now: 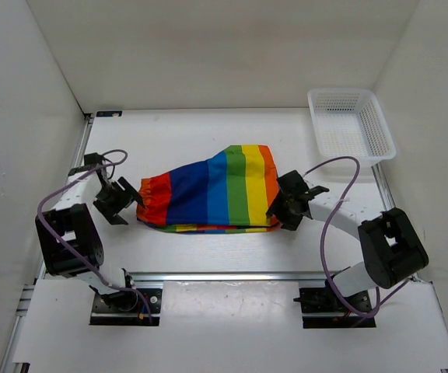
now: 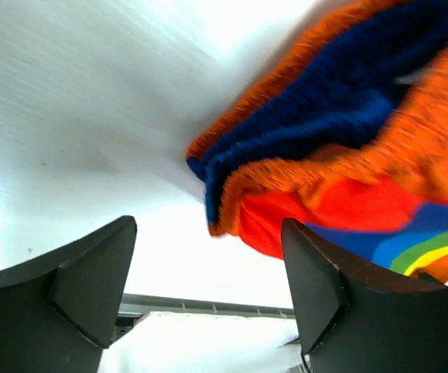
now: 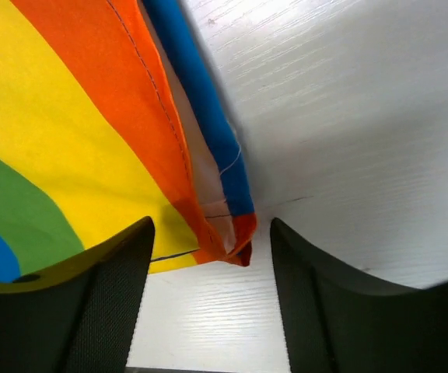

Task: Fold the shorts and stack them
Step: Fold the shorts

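The rainbow-striped shorts (image 1: 212, 190) lie flat in the middle of the table, gathered red-orange waistband to the left, leg hems to the right. My left gripper (image 1: 124, 200) is open and empty just left of the waistband; in the left wrist view the waistband corner (image 2: 232, 198) hangs just beyond the gap between the fingers (image 2: 92, 280). My right gripper (image 1: 280, 210) is open and empty at the shorts' right near corner; in the right wrist view the orange hem corner (image 3: 236, 245) sits between the fingertips (image 3: 119, 264) without being pinched.
A white plastic mesh basket (image 1: 351, 124) stands at the back right of the table. White walls close in the back and both sides. An aluminium rail (image 1: 224, 276) runs along the near edge by the arm bases.
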Robot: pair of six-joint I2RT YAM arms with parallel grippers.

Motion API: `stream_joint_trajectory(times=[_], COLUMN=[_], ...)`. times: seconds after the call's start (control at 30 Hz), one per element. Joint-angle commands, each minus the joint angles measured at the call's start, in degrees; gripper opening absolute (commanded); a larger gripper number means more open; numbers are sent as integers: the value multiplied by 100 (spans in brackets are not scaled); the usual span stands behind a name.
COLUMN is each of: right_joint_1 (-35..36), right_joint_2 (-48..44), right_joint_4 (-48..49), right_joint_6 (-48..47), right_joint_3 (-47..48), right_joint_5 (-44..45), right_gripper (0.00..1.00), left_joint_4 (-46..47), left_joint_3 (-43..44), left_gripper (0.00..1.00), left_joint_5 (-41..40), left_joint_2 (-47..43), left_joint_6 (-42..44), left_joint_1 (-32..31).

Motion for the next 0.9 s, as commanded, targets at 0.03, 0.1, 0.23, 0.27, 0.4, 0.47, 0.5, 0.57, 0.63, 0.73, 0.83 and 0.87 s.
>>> stream_joint_trajectory(times=[0.03,0.1,0.23,0.27,0.4,0.47,0.5,0.57,0.63,0.73,0.83,0.87], right_joint_1=[154,155,208,208,444,497,550,551,551,551,603,603], right_joint_2=[-182,-322,-587,-718,-913,-799,-737,-597,-596,-596,-666,-666], right_joint_4=[-662,-795,-1189,-1287,-1480,-1603,-1665,-1770,-1771,-1824,-1885,-1885], right_joint_6=[-307,-369,-369,-369,-667,-807,-869,-930,-931,-931,-931,-931], right_joint_3=[344,476,608,695,1152,1591,1732,2013,2076,2076,2015,1962], right_joint_5=[715,847,1085,1138,1366,1428,1480,1542,1542,1542,1542,1542], right_gripper=[72,73,75,75,67,62,58,54,49,43,40,40], left_joint_4=[-153,-154,-347,-347,-532,-532,-479,-418,-417,-417,-417,-417], left_joint_3=[491,694,1537,1921,2661,2804,2935,3093,3392,3735,3990,4043], left_gripper=[75,58,18,10,10,10,10,10,10,10,10,10], left_joint_5=[-111,-58,-58,-111,-409,-410,-262,-208,-497,-856,-1182,-1253], left_joint_2=[-430,-431,-169,-63,666,1200,1404,1791,2371,2952,3181,3242], left_joint_6=[240,301,381,381,267,267,267,267,267,214,153,152], left_joint_1=[17,17,-578,-737,-1327,-1433,-1433,-1503,-1556,-1556,-1661,-1662])
